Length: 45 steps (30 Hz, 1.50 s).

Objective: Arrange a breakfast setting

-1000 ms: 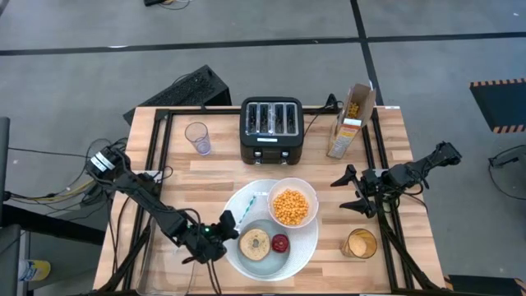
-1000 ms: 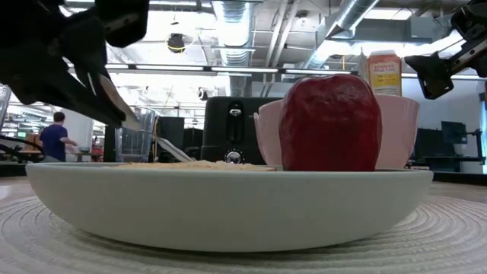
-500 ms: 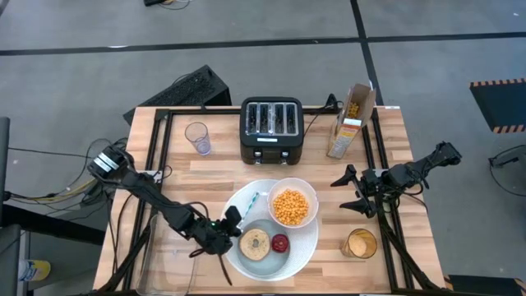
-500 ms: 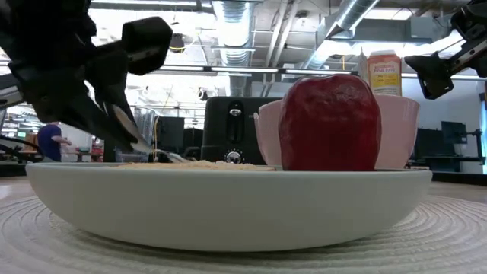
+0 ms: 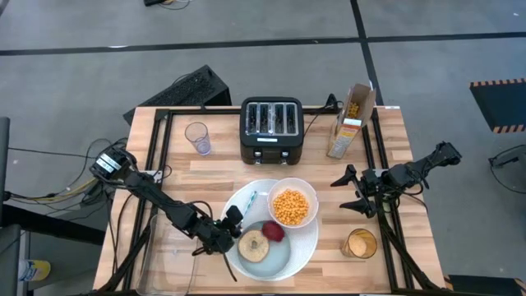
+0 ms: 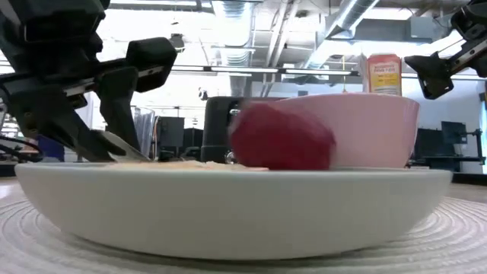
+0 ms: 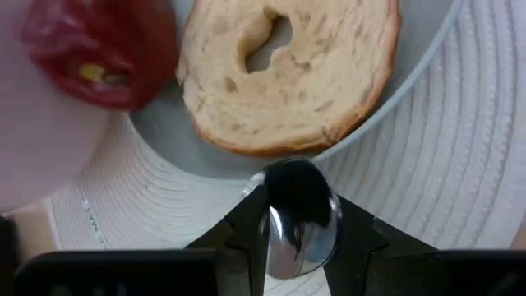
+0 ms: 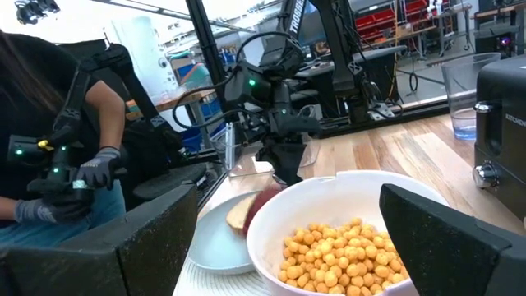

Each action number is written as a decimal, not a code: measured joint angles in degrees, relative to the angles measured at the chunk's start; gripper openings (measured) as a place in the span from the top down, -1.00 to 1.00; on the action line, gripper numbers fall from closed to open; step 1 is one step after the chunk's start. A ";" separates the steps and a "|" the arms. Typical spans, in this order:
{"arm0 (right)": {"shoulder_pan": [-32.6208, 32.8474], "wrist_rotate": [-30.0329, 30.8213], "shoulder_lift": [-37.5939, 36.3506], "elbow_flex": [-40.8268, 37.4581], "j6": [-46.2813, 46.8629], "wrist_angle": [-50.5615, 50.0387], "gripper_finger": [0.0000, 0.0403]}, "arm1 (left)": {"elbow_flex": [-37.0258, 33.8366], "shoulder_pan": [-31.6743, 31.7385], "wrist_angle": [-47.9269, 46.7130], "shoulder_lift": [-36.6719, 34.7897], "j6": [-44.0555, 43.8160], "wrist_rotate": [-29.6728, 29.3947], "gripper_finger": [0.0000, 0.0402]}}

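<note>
The main risk is the spoon [image 7: 300, 215] pushing the plate's contents about: its bowl sits at the plate [image 5: 300, 251] rim, just beside the bagel half [image 5: 253, 245], and a further shove could slide the bagel into the apple [image 5: 274, 231], which lies tilted against the cereal bowl [image 5: 292, 205] near the frame's centre — or tip the plate. The left gripper [image 5: 228, 234], lower left of centre, is slightly open and opening at the spoon. The right gripper [image 5: 352, 193] waits at mid-right, spread wide and empty.
</note>
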 joint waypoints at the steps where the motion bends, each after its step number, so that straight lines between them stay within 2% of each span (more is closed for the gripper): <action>1: 0.00 0.01 0.02 0.01 0.00 0.00 -0.99 | 0.17 -0.01 -0.16 -0.02 0.03 0.07 0.60; 8: 0.00 0.00 0.00 0.01 0.00 0.00 -0.99 | 0.27 0.09 -0.95 -0.02 -0.21 0.05 0.59; 17: 0.00 0.01 0.02 0.01 0.01 0.00 -0.99 | 0.44 2.39 -2.66 -0.14 -4.21 6.98 0.59; 26: -0.01 0.01 -0.01 0.00 -0.01 0.00 -0.99 | 5.72 2.39 -13.64 -4.75 -4.93 6.72 0.59; 31: 0.01 0.01 0.01 0.00 0.01 0.00 -0.99 | 5.74 2.39 -16.38 -12.91 -7.25 9.28 0.59; 38: 0.00 0.00 0.00 0.01 0.00 0.00 -0.99 | 2.10 3.42 -15.32 -31.43 -6.48 13.62 0.59; 42: 0.01 0.01 -0.01 0.00 0.00 0.00 -0.99 | -0.33 3.53 -15.15 -41.62 -9.30 15.22 0.59; 45: -0.01 0.01 0.01 0.01 0.00 0.00 -0.99 | -2.60 3.51 -15.73 -49.10 -10.61 18.53 0.59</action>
